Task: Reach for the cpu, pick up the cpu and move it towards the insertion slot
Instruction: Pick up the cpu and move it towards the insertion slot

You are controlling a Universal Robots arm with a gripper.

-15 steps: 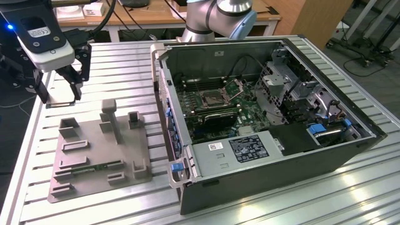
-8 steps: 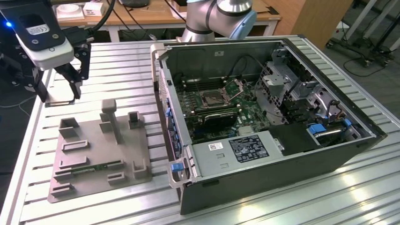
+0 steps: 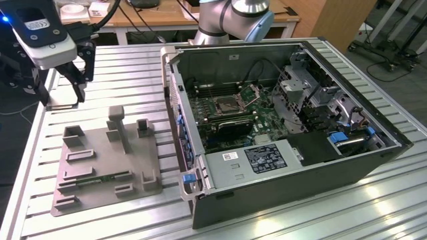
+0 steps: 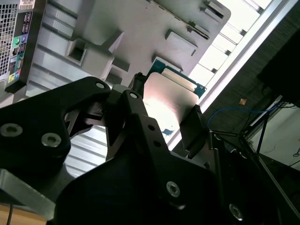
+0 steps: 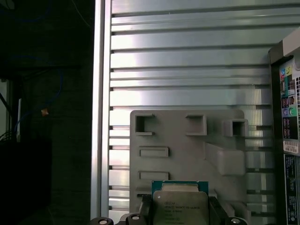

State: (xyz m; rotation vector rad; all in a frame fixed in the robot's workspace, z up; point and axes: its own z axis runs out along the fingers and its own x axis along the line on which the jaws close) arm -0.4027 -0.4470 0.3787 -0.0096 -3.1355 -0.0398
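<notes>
The black two-fingered gripper pinches the flat, square, silver-topped cpu by opposite edges, in the air near the grey moulded tray. The silver-framed square insertion slot lies well apart (inside the open computer case). Carrying the chip level and clear of the case wall seems wisest.

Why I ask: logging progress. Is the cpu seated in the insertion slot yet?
No: in the second wrist view the cpu is held by the gripper, clamped between its fingers, outside the computer case.
</notes>
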